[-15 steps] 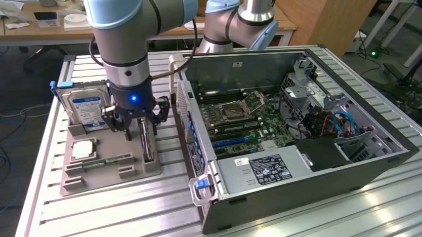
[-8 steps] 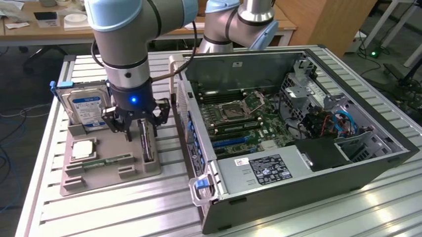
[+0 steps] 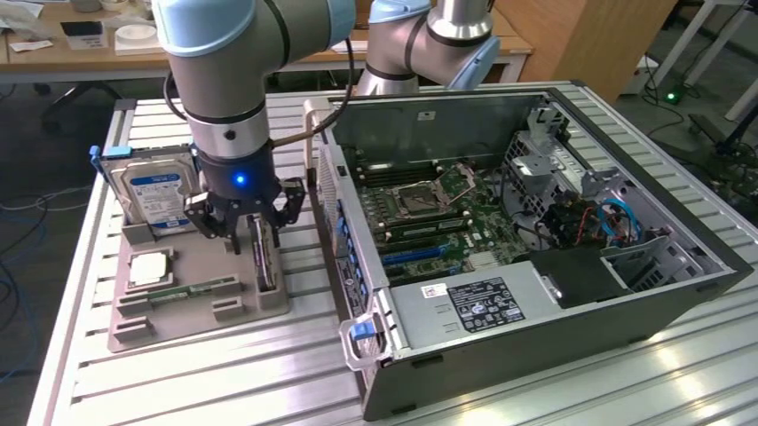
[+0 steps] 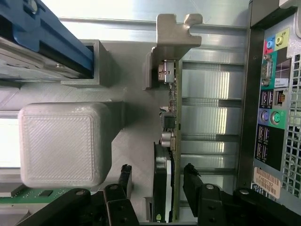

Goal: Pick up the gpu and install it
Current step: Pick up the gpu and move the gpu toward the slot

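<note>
Tool (image 3: 252, 232) low over the grey parts holder (image 3: 237, 311), which sits on the slatted metal desk (image 3: 177, 382) at the exterior view's left

The gpu (image 3: 263, 257) stands on edge in a slot of that holder, on the side next to the open computer case (image 3: 533, 222); not yet lifted, not yet installed

Wrist view: the gpu (image 4: 171, 117) runs as a thin line between the two fingers (image 4: 124, 175), its metal end bracket (image 4: 176, 28) at the far end. Tool (image 4: 156, 172) is spread wide and astride the card. A gap shows on one side, the other finger is just beside the card, and no clamp is visible, so nothing is held

Handling, as judged:
- thin, stiff board, likely light
- faces carry small parts and solder, so fragile under a hard squeeze
- best hold looks to be across the two flat faces near the upper edge, about mid-length, to keep it from tipping
- keep off the bottom contact edge and the bracket
- smooth faces may slip if the pinch is shallow

Count:
- gpu: one
- hard drive (image 3: 154, 191), blue-white label, upright in the holder: one
- square processor chip (image 3: 151, 266): one
- green memory stick (image 3: 195, 288): one
- holder: one
- computer case: one, side panel off, board exposed
- tool fingers: two
</note>
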Robot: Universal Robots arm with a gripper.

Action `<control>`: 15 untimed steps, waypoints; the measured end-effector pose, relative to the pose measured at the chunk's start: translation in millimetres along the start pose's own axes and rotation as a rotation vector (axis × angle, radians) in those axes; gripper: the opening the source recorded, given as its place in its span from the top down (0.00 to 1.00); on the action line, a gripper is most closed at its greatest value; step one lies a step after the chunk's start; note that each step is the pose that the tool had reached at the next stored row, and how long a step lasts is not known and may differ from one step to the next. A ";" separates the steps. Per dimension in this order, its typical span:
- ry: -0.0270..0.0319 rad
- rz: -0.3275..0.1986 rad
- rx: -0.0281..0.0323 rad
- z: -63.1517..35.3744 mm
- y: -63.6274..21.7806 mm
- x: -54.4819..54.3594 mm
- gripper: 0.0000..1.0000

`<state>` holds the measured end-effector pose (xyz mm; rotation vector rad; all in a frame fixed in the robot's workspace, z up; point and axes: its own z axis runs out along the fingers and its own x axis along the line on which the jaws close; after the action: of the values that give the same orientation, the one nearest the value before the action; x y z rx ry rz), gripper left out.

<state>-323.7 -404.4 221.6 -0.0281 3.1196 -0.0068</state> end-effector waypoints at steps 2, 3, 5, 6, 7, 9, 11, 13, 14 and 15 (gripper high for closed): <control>-0.0002 0.000 -0.0001 0.5 0.0 0.0 0.45; -0.0006 0.000 -0.0004 1.7 0.1 0.0 0.52; -0.0004 0.000 0.0000 4.1 0.0 0.1 0.52; -0.0007 0.000 -0.0001 4.9 0.0 0.1 0.52; -0.0006 0.000 0.0000 5.3 0.0 0.1 0.52; -0.0008 0.000 -0.0001 6.4 0.1 0.1 0.52; -0.0006 0.000 0.0004 6.6 0.0 0.1 0.52; -0.0007 0.000 0.0003 6.7 0.1 0.0 0.52; -0.0009 0.000 0.0002 6.8 0.1 -0.3 0.54; -0.0009 0.000 0.0002 6.8 0.1 -0.4 0.54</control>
<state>-323.1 -404.3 214.8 -0.0277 3.1188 -0.0072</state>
